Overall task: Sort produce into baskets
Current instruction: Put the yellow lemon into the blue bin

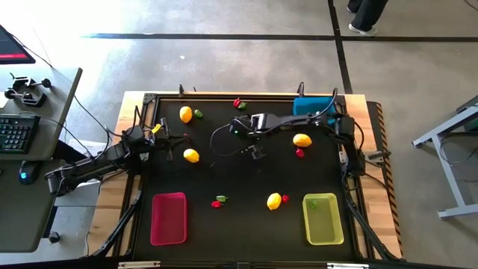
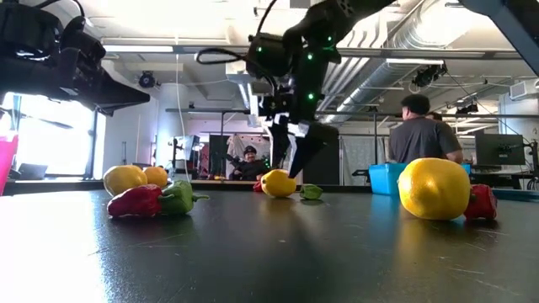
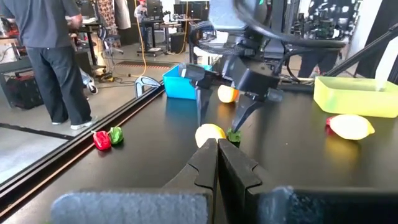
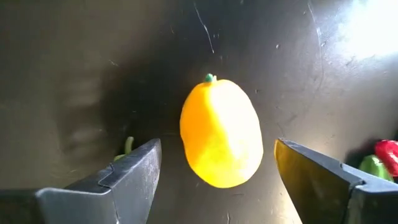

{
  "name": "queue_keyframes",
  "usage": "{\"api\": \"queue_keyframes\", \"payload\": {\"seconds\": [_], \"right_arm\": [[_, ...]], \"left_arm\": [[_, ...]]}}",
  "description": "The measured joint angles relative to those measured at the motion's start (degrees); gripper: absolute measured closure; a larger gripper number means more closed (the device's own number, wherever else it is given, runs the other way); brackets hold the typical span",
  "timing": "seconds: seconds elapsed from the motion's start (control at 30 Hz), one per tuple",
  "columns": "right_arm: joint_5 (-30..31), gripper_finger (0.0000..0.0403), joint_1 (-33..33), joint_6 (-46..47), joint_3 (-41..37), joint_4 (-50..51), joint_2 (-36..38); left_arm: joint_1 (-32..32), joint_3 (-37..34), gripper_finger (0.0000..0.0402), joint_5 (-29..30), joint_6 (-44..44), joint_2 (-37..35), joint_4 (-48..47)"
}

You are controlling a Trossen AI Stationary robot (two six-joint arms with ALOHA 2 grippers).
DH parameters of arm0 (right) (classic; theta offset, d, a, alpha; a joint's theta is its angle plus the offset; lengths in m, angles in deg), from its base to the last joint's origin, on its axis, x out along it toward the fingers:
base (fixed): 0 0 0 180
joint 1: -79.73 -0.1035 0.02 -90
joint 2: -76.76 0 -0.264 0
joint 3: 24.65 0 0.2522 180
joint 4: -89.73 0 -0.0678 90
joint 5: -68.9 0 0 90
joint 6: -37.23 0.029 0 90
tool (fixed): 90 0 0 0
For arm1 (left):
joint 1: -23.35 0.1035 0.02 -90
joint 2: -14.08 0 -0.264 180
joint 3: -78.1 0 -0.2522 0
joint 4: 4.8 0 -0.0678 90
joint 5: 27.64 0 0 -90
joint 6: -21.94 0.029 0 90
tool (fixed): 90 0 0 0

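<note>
My right gripper (image 2: 293,164) hangs open over the table's middle, pointing steeply down. Its fingers stand on either side of a yellow lemon (image 4: 221,134) without touching it. The lemon (image 2: 278,183) lies on the black table top; in the high view my gripper (image 1: 258,153) hides it. A small green bit (image 3: 234,135) lies close beside it. Other lemons (image 1: 192,155), (image 1: 302,140) and red and green bits (image 1: 218,202) are scattered about. The blue basket (image 1: 310,106), the pink-red basket (image 1: 169,218) and the yellow-green basket (image 1: 323,219) stand on the table. My left gripper (image 3: 217,163) waits shut and level at the table's left edge.
A lemon (image 1: 186,113) with a green bit lies far left, and red and green bits (image 1: 239,103) lie by the far edge. A lemon with a red bit (image 1: 274,200) lies beside the yellow-green basket, which holds a green bit. People stand in the room beyond.
</note>
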Motion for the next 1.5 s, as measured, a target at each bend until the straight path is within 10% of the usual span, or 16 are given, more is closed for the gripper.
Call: {"api": "queue_keyframes", "payload": {"seconds": [0.33,0.7,0.93,1.5], "right_arm": [[-3.5,0.0107,2.5,4.4,0.0,-1.0,-2.0],[-9.1,0.0246,2.7,10.8,0.4,0.3,-2.0],[-13.0,0.0254,3.6,18.3,1.6,9.1,3.5],[2.7,0.0254,19.3,22.8,-6.9,23.2,26.0]], "left_arm": [[0.0,0.0,0.0401,0.0,1.9,0.0,0.0],[0.0,0.0,0.0401,0.0,2.0,0.0,0.0],[0.0,0.0,0.0402,-0.1,1.9,0.4,0.0],[0.0,0.0,0.0401,0.0,2.1,4.4,0.0]]}}
